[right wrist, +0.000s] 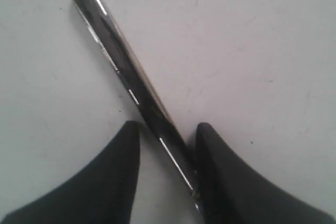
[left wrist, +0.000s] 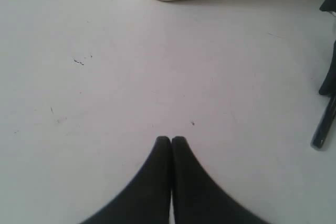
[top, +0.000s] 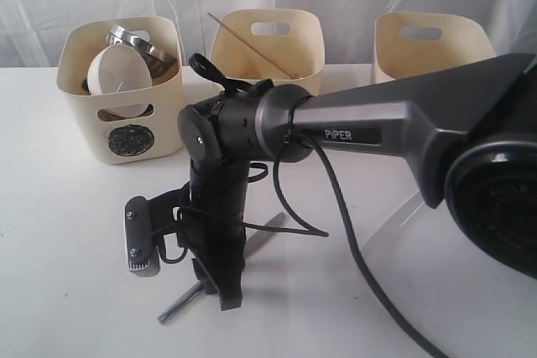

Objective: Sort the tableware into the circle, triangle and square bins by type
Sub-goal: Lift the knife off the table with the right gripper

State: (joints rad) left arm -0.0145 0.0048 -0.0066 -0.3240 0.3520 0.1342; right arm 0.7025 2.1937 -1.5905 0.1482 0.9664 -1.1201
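Exterior view: three bins stand along the back of the white table (top: 67,249). The cream plastic bin marked with a black circle (top: 126,119), at upper left, holds a small white bowl (top: 117,73) and round steel vessels (top: 138,39). A wooden chopstick (top: 252,46) pokes out of the middle cream bin (top: 267,64). What the right-hand cream bin (top: 428,56) holds I cannot see. Left to sort, by my reckoning, are two things. One is the large white plate (top: 411,257) at lower right, half behind the arm. The other is a slender steel cutlery piece (top: 178,306) lying flat on the table at lower centre. So the job looks well along, not finished. The right gripper (top: 216,287) stands straight down over that piece. Its long axis runs on a diagonal, one end toward lower left, the other toward the middle of the frame. Knife, fork or spoon, I cannot tell.

Left wrist view: the left gripper (left wrist: 171,140) has its fingertips pressed together, empty, above bare table.

Right wrist view: the slender steel cutlery piece runs from upper left down to lower centre, passing between the black fingers (right wrist: 118,171). The jaws stand apart astride it, one finger against it and a gap at the other. Nothing is gripped yet.
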